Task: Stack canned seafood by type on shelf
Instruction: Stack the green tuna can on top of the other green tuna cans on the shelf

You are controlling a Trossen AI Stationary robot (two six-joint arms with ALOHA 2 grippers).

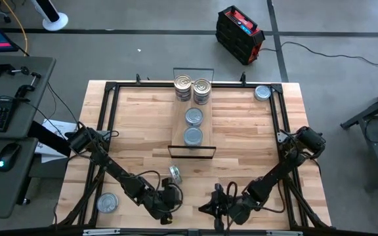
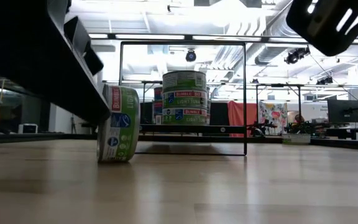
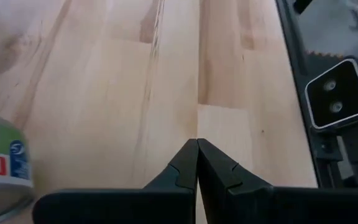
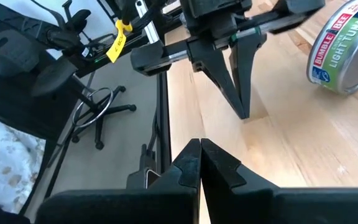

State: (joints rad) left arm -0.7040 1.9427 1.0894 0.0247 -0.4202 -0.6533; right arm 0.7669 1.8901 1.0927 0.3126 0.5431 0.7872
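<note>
Tins (image 1: 193, 90) sit partly sorted on the shelf (image 1: 205, 131) at the table's (image 1: 254, 137) far-middle edge in the overhead view: two stacks at the far end, two blue-grey-topped tins nearer. One loose can (image 1: 175, 174) stands on edge by the near edge, another tin (image 1: 107, 202) lies at the near left corner, a third (image 1: 262, 93) at the far right corner. Left gripper (image 1: 167, 211) and right gripper (image 1: 210, 207) both hover above the table at the near edge, arms folded, facing each other.

From table height, the tipped can (image 2: 118, 124) stands on its rim before the shelf's wire frame (image 2: 183, 98).

Left wrist view: the left gripper's fingers (image 3: 185, 168) are pressed together over bare wood, holding nothing, the green-labelled can (image 3: 2, 163) beside them.

Right wrist view: the right gripper's (image 4: 199, 158) tips are likewise pressed together and empty, pointing at the left gripper, the can (image 4: 344, 53) beyond it.

The next pickup likely wants the left fingers spread first, then a squeeze across the can's flat faces so it cannot roll.
</note>
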